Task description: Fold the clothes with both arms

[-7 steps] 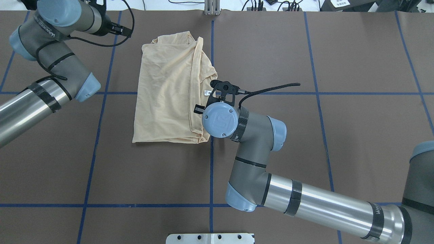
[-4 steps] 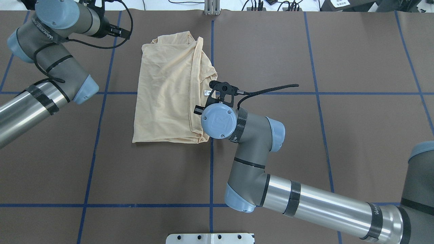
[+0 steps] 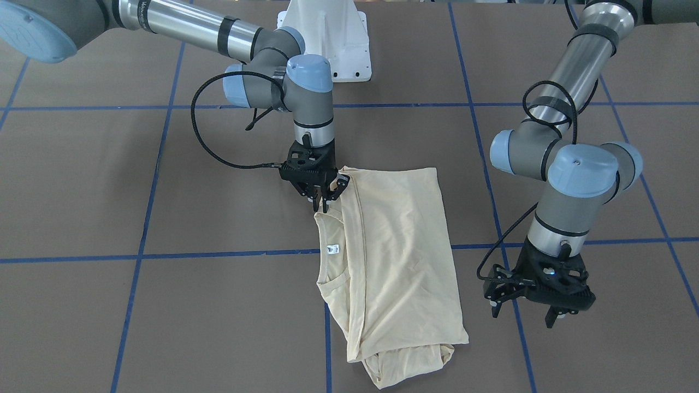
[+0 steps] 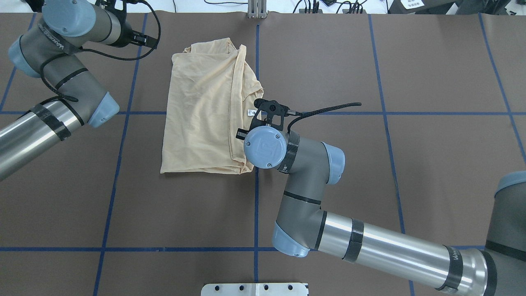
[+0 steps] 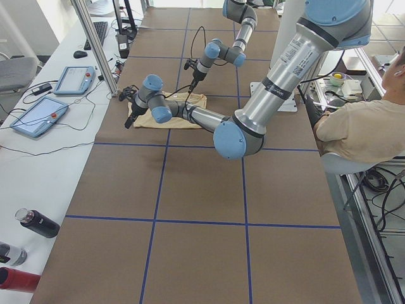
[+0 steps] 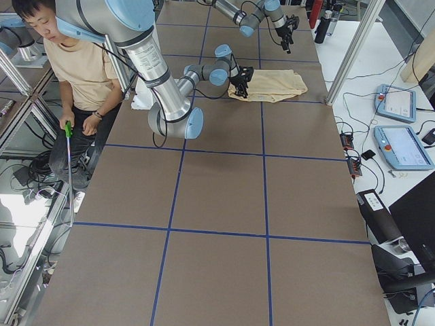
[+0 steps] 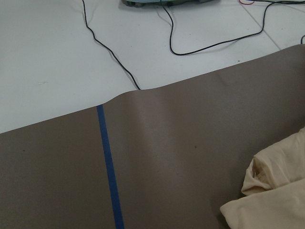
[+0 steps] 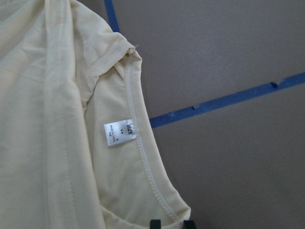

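T-shirt [image 4: 201,111] lies folded lengthwise on the table [image 4: 370,164] while the right gripper [image 3: 323,203] hangs over its neckline.

Over the last second the cloth has not stirred; the right arm has edged a touch towards it and the left arm has drawn slightly away. The right fingertips [image 8: 155,223] show a narrow gap with the neckline hem running up to them and the neck label [image 8: 119,132] just ahead, so I cannot tell whether they pinch the fabric. The left gripper [image 3: 523,315] is spread wide and holds nothing, with the shirt's long edge off to its side and clear of both fingers. By my reading, the lengthwise fold is laid down and the collar end is being lined up for the next one.
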`<state>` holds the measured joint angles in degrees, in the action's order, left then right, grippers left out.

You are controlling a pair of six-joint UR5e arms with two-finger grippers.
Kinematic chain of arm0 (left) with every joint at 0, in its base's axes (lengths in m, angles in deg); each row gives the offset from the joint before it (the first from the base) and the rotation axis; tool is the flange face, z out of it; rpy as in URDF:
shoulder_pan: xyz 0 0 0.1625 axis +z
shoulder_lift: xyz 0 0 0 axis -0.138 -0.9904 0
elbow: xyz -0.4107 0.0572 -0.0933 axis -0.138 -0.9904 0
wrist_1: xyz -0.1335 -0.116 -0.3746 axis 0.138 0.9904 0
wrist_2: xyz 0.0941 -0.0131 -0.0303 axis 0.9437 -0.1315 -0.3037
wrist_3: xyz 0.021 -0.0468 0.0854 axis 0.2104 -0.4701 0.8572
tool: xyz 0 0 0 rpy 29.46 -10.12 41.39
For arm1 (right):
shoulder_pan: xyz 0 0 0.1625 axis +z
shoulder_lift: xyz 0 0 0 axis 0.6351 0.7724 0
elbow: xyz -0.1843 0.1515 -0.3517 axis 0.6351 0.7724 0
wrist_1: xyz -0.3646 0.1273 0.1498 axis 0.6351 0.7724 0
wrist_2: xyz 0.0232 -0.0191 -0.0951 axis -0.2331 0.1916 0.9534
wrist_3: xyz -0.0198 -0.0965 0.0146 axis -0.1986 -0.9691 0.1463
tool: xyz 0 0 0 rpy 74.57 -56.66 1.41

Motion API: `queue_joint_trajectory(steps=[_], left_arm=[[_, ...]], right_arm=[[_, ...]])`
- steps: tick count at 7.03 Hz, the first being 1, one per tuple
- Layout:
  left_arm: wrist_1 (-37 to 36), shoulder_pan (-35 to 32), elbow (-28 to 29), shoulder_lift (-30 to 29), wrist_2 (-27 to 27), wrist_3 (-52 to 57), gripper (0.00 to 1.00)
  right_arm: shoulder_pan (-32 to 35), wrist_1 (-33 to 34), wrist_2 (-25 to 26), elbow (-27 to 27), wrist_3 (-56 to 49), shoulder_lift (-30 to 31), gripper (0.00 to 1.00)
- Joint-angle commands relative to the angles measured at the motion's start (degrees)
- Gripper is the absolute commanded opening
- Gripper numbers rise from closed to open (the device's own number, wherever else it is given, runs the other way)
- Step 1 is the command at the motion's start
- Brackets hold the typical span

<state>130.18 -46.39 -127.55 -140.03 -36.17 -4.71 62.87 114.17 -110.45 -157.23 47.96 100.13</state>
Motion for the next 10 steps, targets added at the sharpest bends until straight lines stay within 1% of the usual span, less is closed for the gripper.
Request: queue_joint_trajectory(steps=[1,2,3,4,5,6,7,8,9,10], left_arm=[[0.1,0.0,0.0,0.1,0.0,0.0,1.00],[0.0,0.0,0.0,0.1,0.0,0.0,1.00],[0.0,0.0,0.0,0.1,0.0,0.0,1.00],[0.2,0.0,0.0,0.1,0.0,0.0,1.00],[0.4,0.0,-0.6,0.4,0.0,0.0,1.00],[0.4,0.0,-1.1,0.8,0.0,0.0,1.00],[0.4,0.0,-1.1,0.8,0.0,0.0,1.00],[0.4,0.0,-1.2,0.8,0.0,0.0,1.00],[0.4,0.1,-1.2,0.8,0.0,0.0,1.00],[0.4,0.2,-1.2,0.9,0.0,0.0,1.00]], right_arm=[[0.0,-0.1,0.1,0.8,-0.1,-0.4,0.28],[-0.1,-0.1,0.1,0.7,0.1,-0.8,0.04],[0.0,0.1,0.1,0.6,-0.1,-0.9,0.00],[0.0,0.2,-0.1,-0.1,-0.3,-0.4,0.00],[0.0,0.3,-0.3,-2.1,-0.9,1.9,0.00],[-0.1,0.4,-0.6,-8.4,-0.9,7.1,0.00],[-1.4,0.4,-0.6,-16.0,-1.0,13.8,0.00],[-2.8,0.5,-0.6,-19.9,-1.0,17.2,0.00],[-4.0,0.9,0.1,-20.8,-1.0,17.4,0.00],[-4.7,0.8,0.2,-20.7,-1.0,17.3,0.05]])
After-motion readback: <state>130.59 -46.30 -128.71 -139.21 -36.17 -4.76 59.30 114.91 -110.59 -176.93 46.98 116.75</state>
